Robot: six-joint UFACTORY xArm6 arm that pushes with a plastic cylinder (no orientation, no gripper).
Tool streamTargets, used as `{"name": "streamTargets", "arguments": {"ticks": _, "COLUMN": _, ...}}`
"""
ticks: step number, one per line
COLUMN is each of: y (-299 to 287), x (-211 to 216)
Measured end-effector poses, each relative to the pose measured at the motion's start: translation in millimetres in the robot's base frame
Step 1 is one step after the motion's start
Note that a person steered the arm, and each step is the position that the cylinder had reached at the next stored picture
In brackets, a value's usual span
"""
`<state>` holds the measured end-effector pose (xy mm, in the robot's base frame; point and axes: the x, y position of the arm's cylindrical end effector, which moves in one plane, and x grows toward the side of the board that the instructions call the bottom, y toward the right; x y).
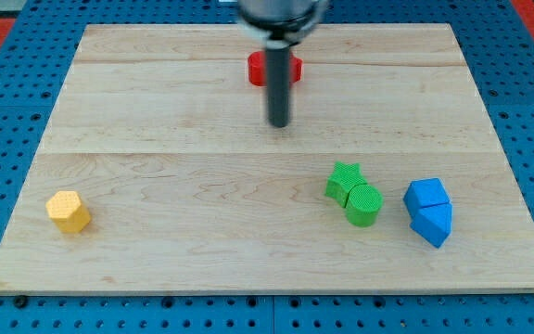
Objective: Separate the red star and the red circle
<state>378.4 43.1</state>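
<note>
A pale wooden bench (pixel 156 102) is filling the view, sitting on a blue pegboard. The arm's dark rod is hanging down from the view's top centre, its tip (pixel 278 124) resting just below a red block (pixel 260 69). That red piece is partly hiding behind the rod, so I cannot tell whether it is the star, the circle, or both touching; separation is not looking confirmed. No fingers are existing here. Two blue blocks (pixel 429 211), a green star (pixel 344 181) touching a green cylinder (pixel 364 204), and a yellow hexagon (pixel 68 211) are lying on the bench.
</note>
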Motion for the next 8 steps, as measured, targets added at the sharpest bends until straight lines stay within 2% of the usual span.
{"name": "streamTargets", "arguments": {"ticks": 1, "y": 43, "x": -50}}
{"name": "streamTargets", "arguments": {"ticks": 2, "y": 41, "x": -94}}
{"name": "streamTargets", "arguments": {"ticks": 4, "y": -133, "x": -82}}
{"name": "streamTargets", "arguments": {"ticks": 5, "y": -190, "x": -83}}
{"name": "streamTargets", "arguments": {"ticks": 6, "y": -184, "x": -86}}
{"name": "streamTargets", "arguments": {"ticks": 7, "y": -145, "x": -79}}
{"name": "streamTargets", "arguments": {"ticks": 8, "y": -175, "x": -30}}
